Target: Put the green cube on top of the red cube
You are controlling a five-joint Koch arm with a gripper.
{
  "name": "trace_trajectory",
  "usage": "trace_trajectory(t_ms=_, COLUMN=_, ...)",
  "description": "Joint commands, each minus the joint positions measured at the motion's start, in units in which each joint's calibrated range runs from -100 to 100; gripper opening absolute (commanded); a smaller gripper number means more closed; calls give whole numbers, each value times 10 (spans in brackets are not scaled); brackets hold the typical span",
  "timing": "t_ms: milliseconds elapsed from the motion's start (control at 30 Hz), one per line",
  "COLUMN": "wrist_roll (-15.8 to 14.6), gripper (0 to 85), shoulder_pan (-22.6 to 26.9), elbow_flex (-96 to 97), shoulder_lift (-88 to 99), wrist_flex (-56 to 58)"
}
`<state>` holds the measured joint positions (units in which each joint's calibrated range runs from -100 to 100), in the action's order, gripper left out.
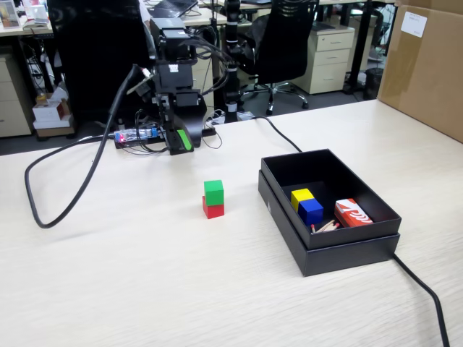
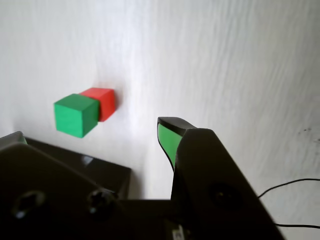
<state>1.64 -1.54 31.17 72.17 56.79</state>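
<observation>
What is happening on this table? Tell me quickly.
A small robot arm is working with cubes. The green cube already sits on top of the red cube, a little offset, out on the bare table. The gripper is back near the arm's base, apart from the stack and holding nothing. To the right in the fixed view, a black box holds a yellow cube, a blue cube and a red-and-white packet.

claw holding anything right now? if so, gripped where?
Nothing is held. The claw is empty, back near the arm's base and clear of the cubes. The green cube sits on the red cube, untouched.
</observation>
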Motion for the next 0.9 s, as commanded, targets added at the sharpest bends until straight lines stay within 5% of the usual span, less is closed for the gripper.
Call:
trace_trajectory(t_ms=0, wrist_roll=-5, gripper=519, shoulder_pan=0, elbow_flex=25, shoulder_lift=71, wrist_flex=-17)
trace_trajectory(t_ms=467, wrist_roll=-11, gripper=520, shoulder_pan=0, elbow_flex=343, shoulder_lift=231, wrist_flex=-219)
trace_trajectory(t_ms=867, wrist_roll=19, gripper=523, shoulder_pan=0, elbow_flex=603, shoulder_lift=275, wrist_flex=-483)
